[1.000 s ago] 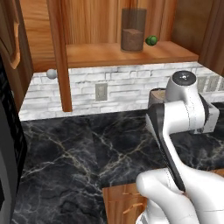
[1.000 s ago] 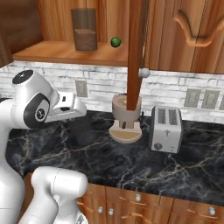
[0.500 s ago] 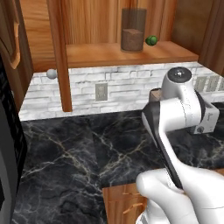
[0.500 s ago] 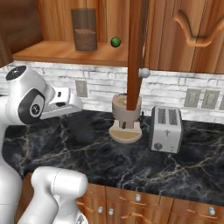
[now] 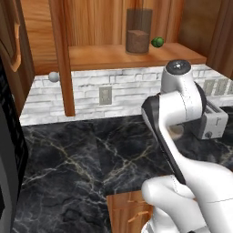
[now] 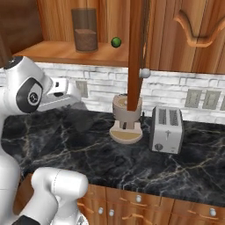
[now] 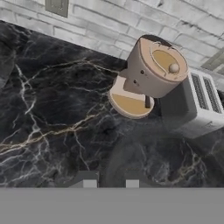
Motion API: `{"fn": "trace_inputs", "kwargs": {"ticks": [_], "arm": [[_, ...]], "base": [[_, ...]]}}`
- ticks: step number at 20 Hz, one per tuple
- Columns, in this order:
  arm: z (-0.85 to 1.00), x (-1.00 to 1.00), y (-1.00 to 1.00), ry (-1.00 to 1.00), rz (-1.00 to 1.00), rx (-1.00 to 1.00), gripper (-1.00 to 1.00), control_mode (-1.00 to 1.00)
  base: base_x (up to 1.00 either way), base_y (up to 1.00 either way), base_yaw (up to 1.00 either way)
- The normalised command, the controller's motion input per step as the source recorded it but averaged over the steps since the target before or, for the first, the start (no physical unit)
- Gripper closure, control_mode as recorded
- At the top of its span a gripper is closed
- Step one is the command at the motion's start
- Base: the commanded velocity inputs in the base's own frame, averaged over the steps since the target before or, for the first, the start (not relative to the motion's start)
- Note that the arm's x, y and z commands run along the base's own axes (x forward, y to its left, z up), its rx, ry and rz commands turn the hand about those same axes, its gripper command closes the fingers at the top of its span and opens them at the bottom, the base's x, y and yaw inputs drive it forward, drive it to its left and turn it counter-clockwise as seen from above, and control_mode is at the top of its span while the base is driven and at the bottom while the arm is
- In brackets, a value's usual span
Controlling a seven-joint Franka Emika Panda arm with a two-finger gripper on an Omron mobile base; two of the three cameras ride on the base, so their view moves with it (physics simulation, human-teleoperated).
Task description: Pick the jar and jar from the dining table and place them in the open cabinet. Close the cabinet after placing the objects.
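Wooden cabinet [image 6: 52,52] up on the wall was where we spotted one jar [image 6: 85,30] — sitting on the plain shelf, terracotta-brown in its lower half, darker and kinda see-through up top. Same jar [image 5: 139,31] showed in the left base view too, with a little green ball [image 5: 157,42] just beside it on the shelf. We only made out that one jar.

One cabinet door [image 6: 135,52] hung open, edge-on to us, with its round silver knob [image 6: 144,73] facing out.

Below that was the black marble counter [image 6: 79,145] backed by white brick tiles [image 6: 167,85]. A light beige round appliance [image 6: 125,118] on a tan disc base sat there, with a silver toaster [image 6: 166,129] just to its side.

Our gripper [image 7: 110,183] was up over the counter, looking down at the appliance [image 7: 151,72] and toaster [image 7: 192,107]. We could only see the two dark fingertips [image 7: 89,182] at the bottom of the hand view, sitting apart with a clear gap, open. Nothing showed between them there, so it didn't look like we were carrying anything. In the right base view the hand [image 6: 59,90] stuck out toward the tiles, well apart from the jar above.
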Motion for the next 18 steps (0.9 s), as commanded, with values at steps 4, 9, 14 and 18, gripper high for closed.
{"fn": "trace_inputs", "kwargs": {"ticks": [4,9,14,18], "arm": [[0.41,0.09,0.0,0.0,0.0,-0.05,1.0,-1.0],[0.45,0.17,0.08,0.0,0.0,-0.07,1.0,-1.0],[0.38,0.24,0.1,0.02,0.0,-0.06,1.0,-1.0],[0.47,0.2,0.05,0.0,0.0,-0.09,1.0,-1.0]], "base": [[0.0,0.0,0.0],[0.0,0.0,0.0],[0.0,0.0,0.0],[0.0,0.0,0.0]]}}
